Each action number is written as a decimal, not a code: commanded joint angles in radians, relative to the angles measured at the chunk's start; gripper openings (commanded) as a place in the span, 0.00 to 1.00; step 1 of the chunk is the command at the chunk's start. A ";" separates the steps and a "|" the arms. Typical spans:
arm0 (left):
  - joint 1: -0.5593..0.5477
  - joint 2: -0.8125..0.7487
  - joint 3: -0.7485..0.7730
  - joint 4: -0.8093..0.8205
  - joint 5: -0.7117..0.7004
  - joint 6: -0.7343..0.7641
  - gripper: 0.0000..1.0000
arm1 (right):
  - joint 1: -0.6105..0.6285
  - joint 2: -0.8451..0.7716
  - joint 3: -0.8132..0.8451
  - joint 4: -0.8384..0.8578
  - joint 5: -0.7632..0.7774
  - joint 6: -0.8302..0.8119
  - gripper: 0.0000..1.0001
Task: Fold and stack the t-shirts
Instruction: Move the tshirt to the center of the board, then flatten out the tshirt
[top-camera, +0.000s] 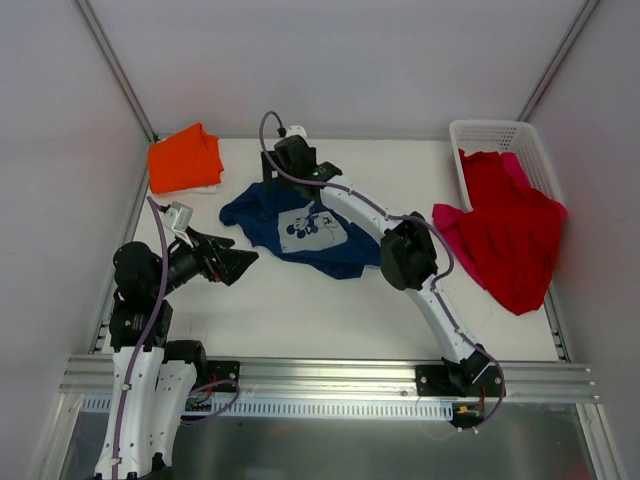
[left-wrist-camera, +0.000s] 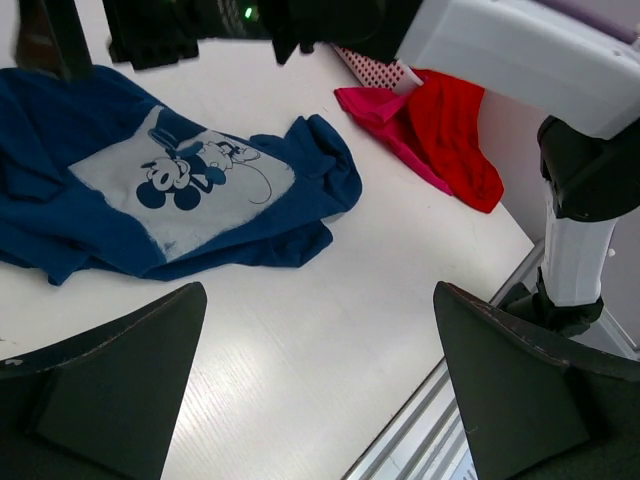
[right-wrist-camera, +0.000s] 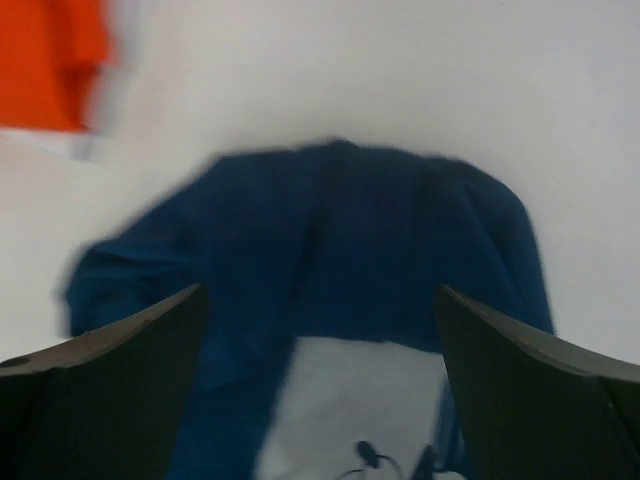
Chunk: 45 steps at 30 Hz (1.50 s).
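A crumpled navy t-shirt (top-camera: 300, 228) with a pale mouse print lies mid-table, print up. It also shows in the left wrist view (left-wrist-camera: 180, 190) and the right wrist view (right-wrist-camera: 380, 250). A folded orange t-shirt (top-camera: 185, 158) lies at the back left, also in the right wrist view (right-wrist-camera: 50, 60). A red t-shirt (top-camera: 510, 230) and a pink one (top-camera: 455, 225) spill from the basket. My right gripper (top-camera: 298, 180) is open and empty above the navy shirt's far edge (right-wrist-camera: 320, 400). My left gripper (top-camera: 240, 255) is open and empty, just left of the navy shirt (left-wrist-camera: 320, 400).
A white lattice basket (top-camera: 500, 135) stands at the back right. The right arm (top-camera: 410, 250) reaches across the navy shirt's right side and shows in the left wrist view (left-wrist-camera: 520, 50). A metal rail (top-camera: 330, 375) runs along the near table edge. Walls close in on the left, right and back.
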 joint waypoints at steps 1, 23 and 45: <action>-0.003 -0.005 -0.003 0.026 0.001 0.020 0.99 | -0.023 -0.065 -0.079 0.044 0.121 -0.042 1.00; -0.063 0.157 0.021 -0.003 -0.010 0.029 0.99 | -0.043 -1.105 -1.326 0.009 0.514 0.054 1.00; -0.104 0.131 0.024 -0.060 -0.079 0.067 0.99 | -0.411 -0.665 -1.176 0.256 -0.155 0.082 0.99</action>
